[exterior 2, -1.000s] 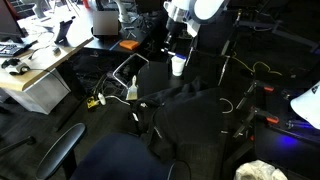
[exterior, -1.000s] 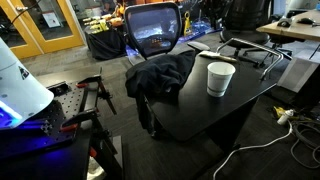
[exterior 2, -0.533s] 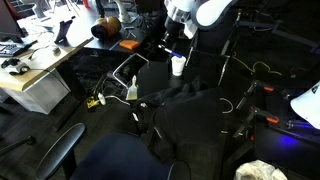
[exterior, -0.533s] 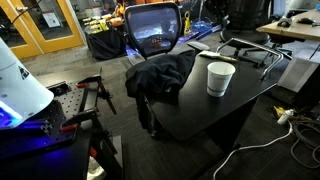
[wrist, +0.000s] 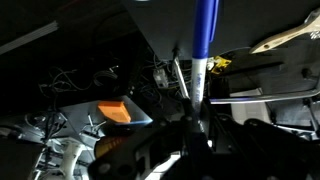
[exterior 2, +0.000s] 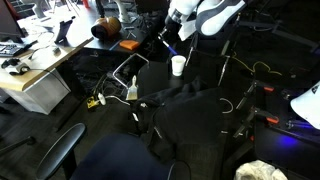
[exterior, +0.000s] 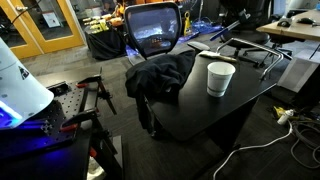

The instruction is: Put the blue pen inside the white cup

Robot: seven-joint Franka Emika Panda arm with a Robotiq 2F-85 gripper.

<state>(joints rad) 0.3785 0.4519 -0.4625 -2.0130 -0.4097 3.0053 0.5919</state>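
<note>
Blue pen (wrist: 205,30) between the jaws, its barrel out beyond them.

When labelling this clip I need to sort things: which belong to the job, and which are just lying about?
Job in hand:
blue pen, held by the gripper
white cup

Lying about:
dark jacket
mesh office chair

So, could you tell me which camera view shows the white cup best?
In an exterior view the white cup shows best: large, upright, unobstructed on the black table. In an exterior view the white cup looks tiny; the wrist view misses it.
</note>
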